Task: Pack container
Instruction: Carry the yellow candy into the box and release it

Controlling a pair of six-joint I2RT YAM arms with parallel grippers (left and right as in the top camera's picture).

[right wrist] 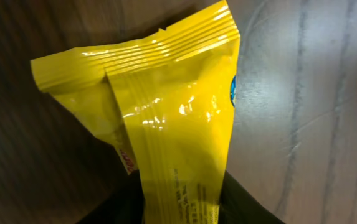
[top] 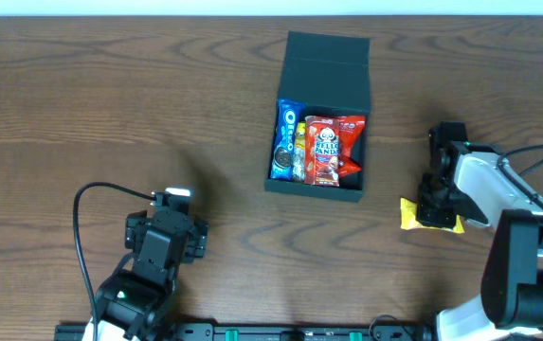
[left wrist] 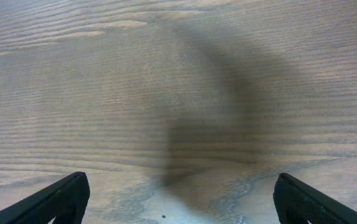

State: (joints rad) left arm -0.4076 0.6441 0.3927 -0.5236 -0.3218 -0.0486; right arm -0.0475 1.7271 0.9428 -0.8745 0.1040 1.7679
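Note:
The container [top: 326, 74], a dark box with its flap lid folded back, stands at the table's middle back. Inside lie a blue Oreo packet [top: 286, 140] and a red snack packet [top: 328, 150]. To its right, a yellow snack packet [top: 409, 214] rests on the wood, and my right gripper [top: 434, 210] comes down on its middle. In the right wrist view the yellow packet [right wrist: 172, 112] runs down between the dark fingers of the right gripper [right wrist: 181, 208], which press it from both sides. My left gripper [top: 178, 201] stands open over bare wood at front left, with nothing between the fingers of the left gripper [left wrist: 181, 199].
A black cable [top: 86, 213] loops from the left arm across the front left of the table. The right arm's white body [top: 484, 189] reaches in from the right edge.

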